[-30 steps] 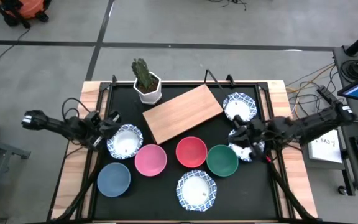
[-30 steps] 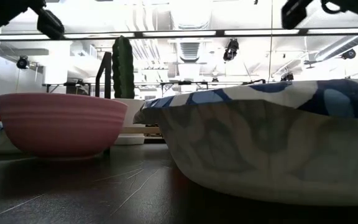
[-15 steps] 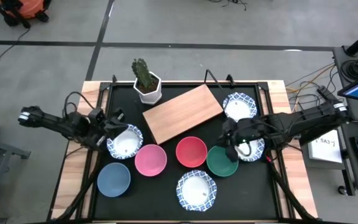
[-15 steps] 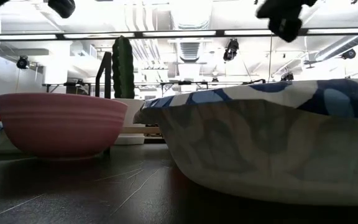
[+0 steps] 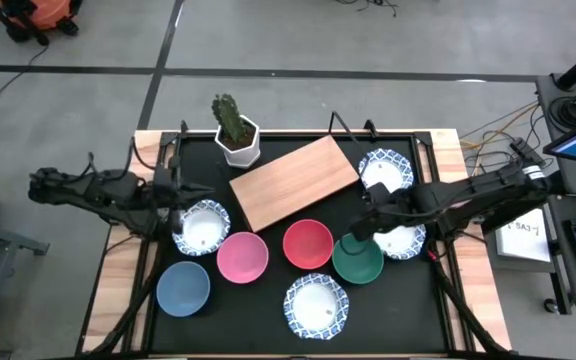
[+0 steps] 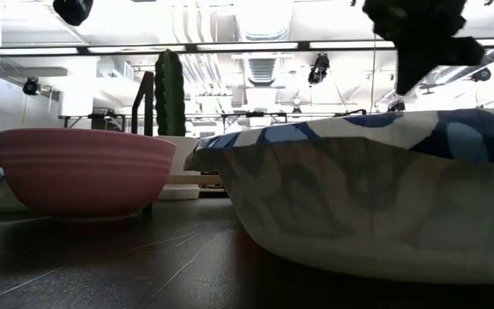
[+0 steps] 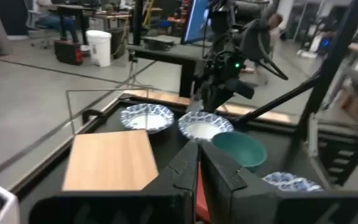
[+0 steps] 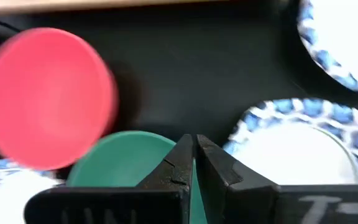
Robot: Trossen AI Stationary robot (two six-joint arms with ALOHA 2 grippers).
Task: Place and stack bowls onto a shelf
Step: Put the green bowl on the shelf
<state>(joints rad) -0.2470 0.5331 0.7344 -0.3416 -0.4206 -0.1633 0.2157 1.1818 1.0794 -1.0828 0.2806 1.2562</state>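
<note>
Bowls sit loose on the black desk (image 5: pixel 268 300): a green bowl (image 5: pixel 357 259), red bowl (image 5: pixel 307 244), pink bowl (image 5: pixel 242 256) and blue bowl (image 5: pixel 183 287), with patterned ones around them, none on the wooden shelf (image 5: pixel 293 181) lying beside the cactus pot (image 5: pixel 238 143). The right pincer (image 5: pixel 363 226) hangs above the green bowl's rim, fingers nearly together and holding nothing. The left pincer (image 5: pixel 180 197) hovers by a patterned bowl (image 5: pixel 201 227), also narrowed and empty.

Left arm (image 5: pixel 98 192) reaching in from the left bench edge, left gripper (image 5: pixel 180 197) raised and level, jaws pressed together. Right arm (image 5: pixel 468 195) stretched inward from the right, right gripper (image 5: pixel 360 226) pointing down, jaws closed.
</note>
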